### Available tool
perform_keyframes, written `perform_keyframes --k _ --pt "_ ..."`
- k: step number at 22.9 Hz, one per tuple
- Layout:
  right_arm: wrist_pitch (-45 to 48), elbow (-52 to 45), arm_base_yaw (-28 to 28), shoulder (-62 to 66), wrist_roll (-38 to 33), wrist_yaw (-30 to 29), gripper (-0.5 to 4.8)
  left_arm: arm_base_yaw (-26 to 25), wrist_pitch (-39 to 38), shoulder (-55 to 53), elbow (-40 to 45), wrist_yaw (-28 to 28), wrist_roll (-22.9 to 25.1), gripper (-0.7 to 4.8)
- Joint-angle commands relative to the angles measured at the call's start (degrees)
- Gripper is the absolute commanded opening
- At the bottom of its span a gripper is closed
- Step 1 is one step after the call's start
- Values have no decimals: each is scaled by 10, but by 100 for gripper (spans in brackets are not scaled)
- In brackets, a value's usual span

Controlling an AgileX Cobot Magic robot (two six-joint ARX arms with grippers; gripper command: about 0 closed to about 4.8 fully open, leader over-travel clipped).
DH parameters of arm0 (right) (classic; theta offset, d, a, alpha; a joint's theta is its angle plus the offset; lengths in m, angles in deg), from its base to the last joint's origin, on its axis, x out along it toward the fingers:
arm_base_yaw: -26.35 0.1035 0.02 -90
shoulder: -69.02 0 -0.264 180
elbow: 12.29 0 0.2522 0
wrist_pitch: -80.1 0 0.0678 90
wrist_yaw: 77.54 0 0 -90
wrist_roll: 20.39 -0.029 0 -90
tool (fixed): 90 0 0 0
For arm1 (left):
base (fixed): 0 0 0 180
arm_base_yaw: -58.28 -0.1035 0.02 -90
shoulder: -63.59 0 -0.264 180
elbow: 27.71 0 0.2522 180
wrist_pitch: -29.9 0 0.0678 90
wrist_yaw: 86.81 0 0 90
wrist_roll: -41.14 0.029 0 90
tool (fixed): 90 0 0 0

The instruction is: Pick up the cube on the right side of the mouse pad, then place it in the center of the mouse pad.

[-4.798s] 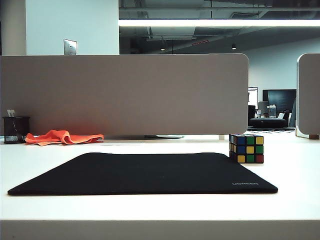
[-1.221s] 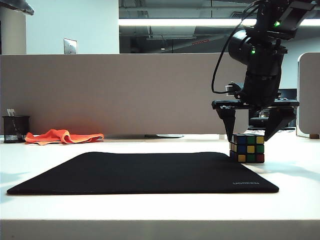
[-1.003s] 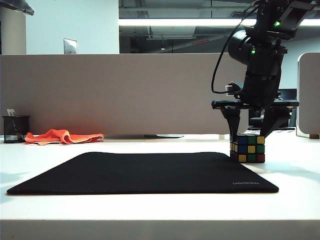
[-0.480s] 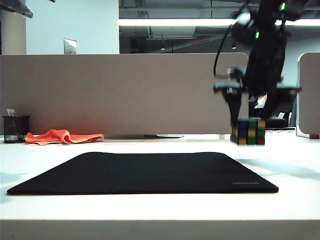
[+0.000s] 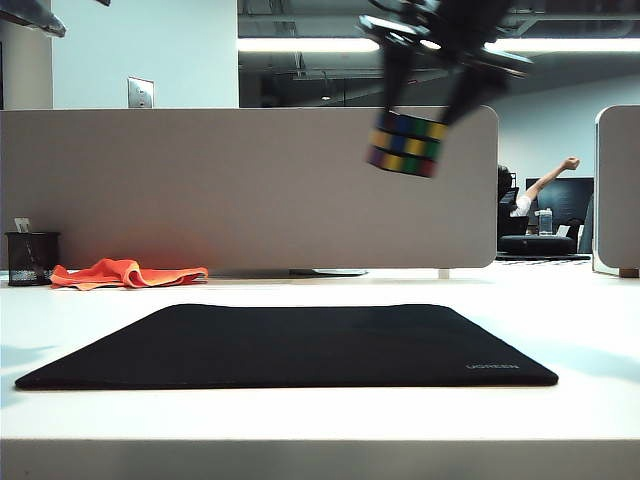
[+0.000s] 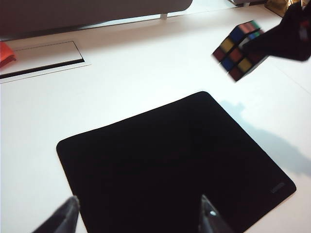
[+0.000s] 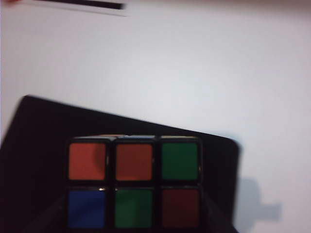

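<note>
Right gripper (image 5: 412, 95), blurred near the top of the exterior view, clamps the cube (image 5: 405, 143) between its two dark fingers and holds it high in the air, tilted, in front of the grey desk divider (image 5: 250, 190). The cube (black-edged, with red, blue, yellow and green stickers) hangs well above the mouse pad (image 5: 290, 345), over its right half. In the right wrist view the cube (image 7: 133, 182) fills the lower middle, with the black mouse pad (image 7: 39, 141) lying below it on the white table (image 7: 194, 63).

Left gripper (image 6: 138, 213) hovers above the near edge of the mouse pad (image 6: 165, 160), its fingertips spread wide with nothing between them. From this wrist view the cube (image 6: 239, 51) appears aloft past the pad's far right corner, gripped by the other arm's dark fingers.

An orange cloth (image 5: 125, 274) and a black mesh cup (image 5: 31, 259) sit at the far left of the table (image 5: 590, 330), by the divider.
</note>
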Motion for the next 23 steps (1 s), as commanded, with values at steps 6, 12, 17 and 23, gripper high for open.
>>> perform_keyframes --k 6,12,17,23 --pt "19 3 86 47 26 55 331 1 -1 1 -3 0 0 314" --pt "20 3 96 122 25 55 312 1 -1 1 -3 0 0 314" --pt "14 3 96 165 18 53 313 0 -1 1 -3 0 0 314" --pt "14 -2 96 173 17 22 392 1 -5 1 -3 0 0 314"
